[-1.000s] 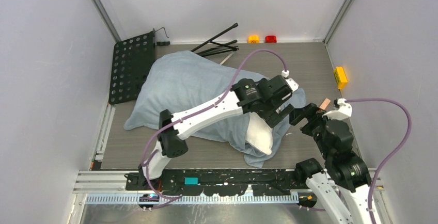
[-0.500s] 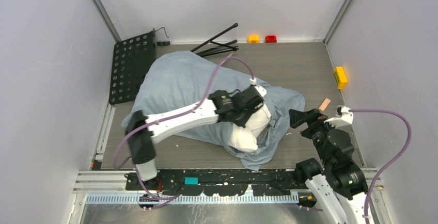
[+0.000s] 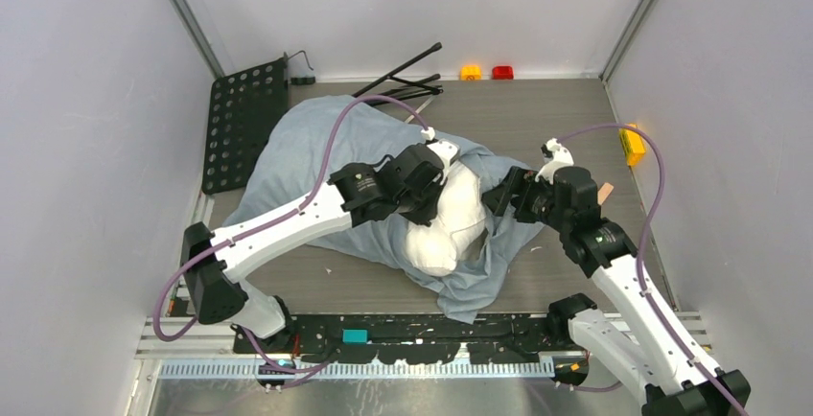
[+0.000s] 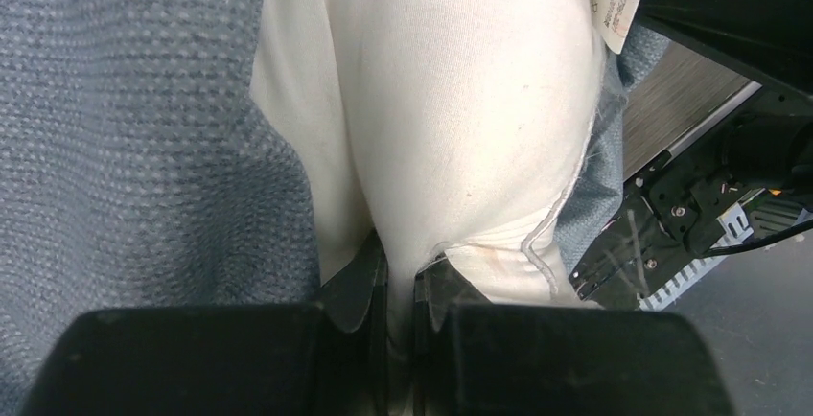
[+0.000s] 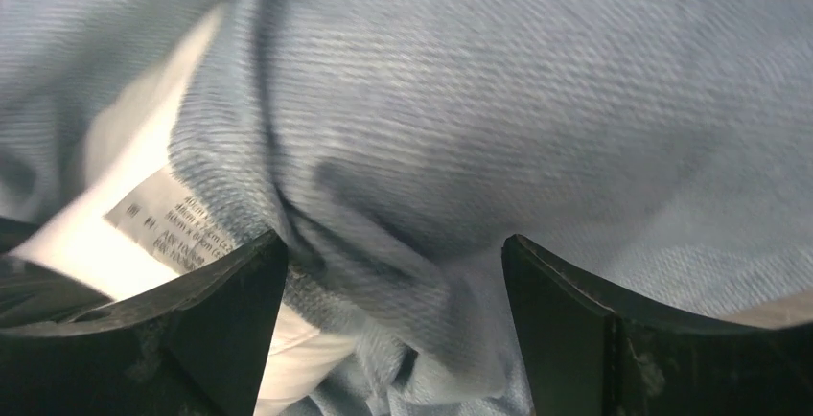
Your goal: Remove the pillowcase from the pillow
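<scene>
Pillowcase [image 3: 316,162] covers far part of pillow [image 3: 446,219]; near end bare. Left gripper [image 4: 401,291] pinched tight on bare pillow end; right gripper [image 5: 393,248] beside pillow, fingers wide, straddling cloth fold.

The pillowcase [image 3: 316,162] is pale blue-grey with a fine woven speckle. The pillow [image 3: 446,219] is plain white, its label [image 5: 168,224] white with grey print. The table [image 3: 566,114] under the pillow is grey wood-grain. Left of the pillow is a black plate [image 3: 244,124] dotted with holes. Behind the pillow are black rods [image 3: 403,76], an orange block [image 3: 470,72] and a red block [image 3: 502,72]. Right of it is a yellow block [image 3: 631,143]. The arms [image 3: 278,234] are white and black, their cables [image 3: 661,191] purple.
</scene>
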